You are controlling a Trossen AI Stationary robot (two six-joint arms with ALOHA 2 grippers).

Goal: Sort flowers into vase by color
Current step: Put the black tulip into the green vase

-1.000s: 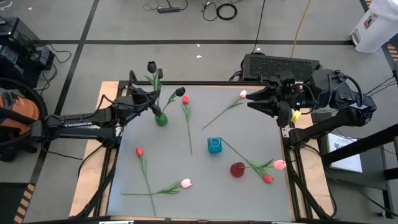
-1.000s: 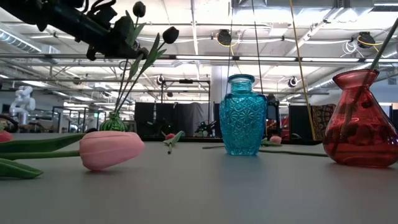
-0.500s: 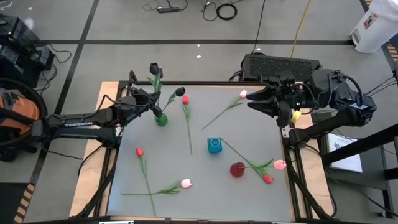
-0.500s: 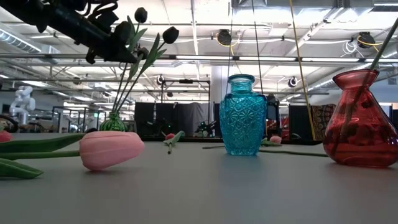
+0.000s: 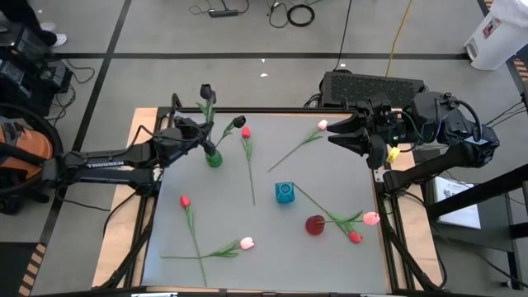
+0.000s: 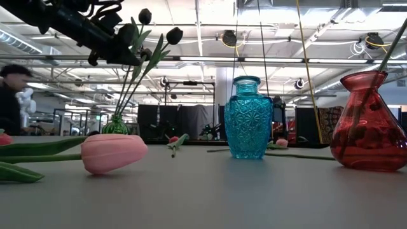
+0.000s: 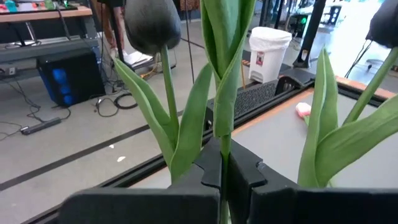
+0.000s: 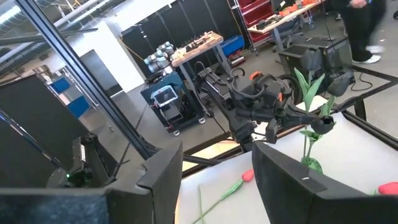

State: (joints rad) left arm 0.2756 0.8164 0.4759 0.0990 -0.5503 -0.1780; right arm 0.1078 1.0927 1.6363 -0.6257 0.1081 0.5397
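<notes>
Left gripper (image 5: 200, 132) jaws clenched on a black tulip (image 5: 205, 91) stem standing in green vase (image 5: 214, 157), 10 o'clock on surface (image 5: 330, 181). Next: release, lift clear. Right gripper (image 5: 337, 132) idle, jaws parted, 2 o'clock.

Your left hand (image 5: 200, 132) sat pinched shut on the stem of a dark tulip (image 5: 205, 91) standing in the green vase (image 5: 214, 158) near the desk's (image 5: 330, 256) far-left corner. A second dark tulip (image 5: 239, 121) leaned from that vase. Your right hand (image 5: 337, 132) hovered by the far-right edge, fingers parted, beside a pink tulip (image 5: 322, 125). The blue vase (image 5: 285, 193) and red vase (image 5: 314, 224) stood mid-desk.
</notes>
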